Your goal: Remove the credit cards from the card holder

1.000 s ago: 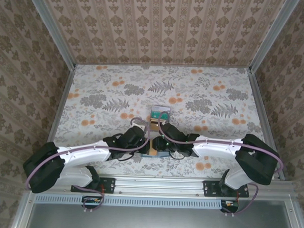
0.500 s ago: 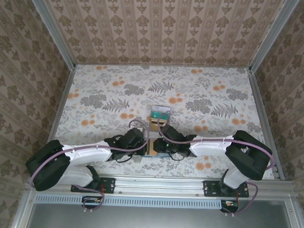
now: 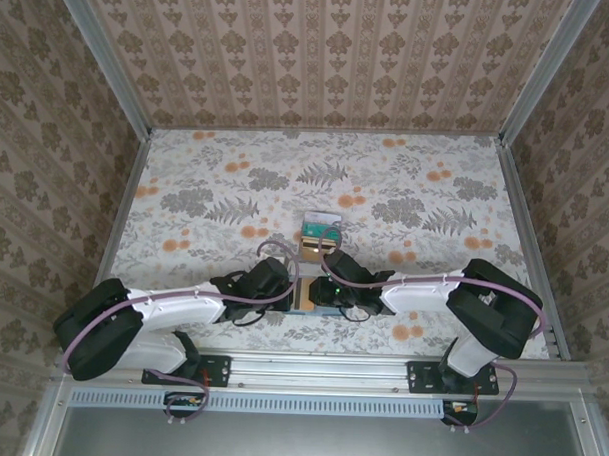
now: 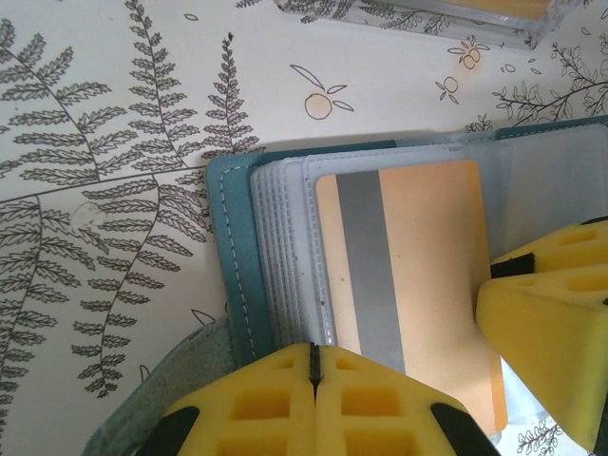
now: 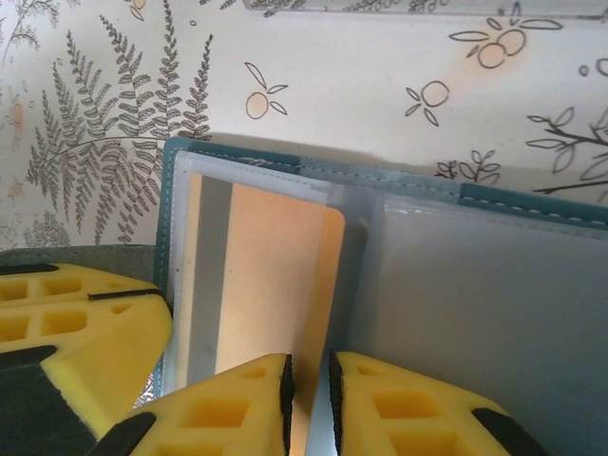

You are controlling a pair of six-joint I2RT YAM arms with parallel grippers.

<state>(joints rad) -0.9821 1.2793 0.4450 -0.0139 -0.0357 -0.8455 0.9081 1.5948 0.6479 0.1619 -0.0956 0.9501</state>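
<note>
Left arm (image 3: 182, 304), right arm (image 3: 422, 290) flank card holder (image 4: 231, 256); clear box (image 3: 321, 232) beyond; far table (image 3: 436, 183) open.

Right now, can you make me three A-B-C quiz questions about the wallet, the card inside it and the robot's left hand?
1. Where is the card holder?
A) by the far wall
B) at the near edge of the table
C) in the left corner

2. What colour is the stripe on the orange card?
A) red
B) grey
C) green

3. How is the left gripper?
A) shut
B) wide open
C) lifting a cup

Answers: B, it lies close in front of the robot. B, a grey band crosses the card. A, its yellow pads touch.
</note>
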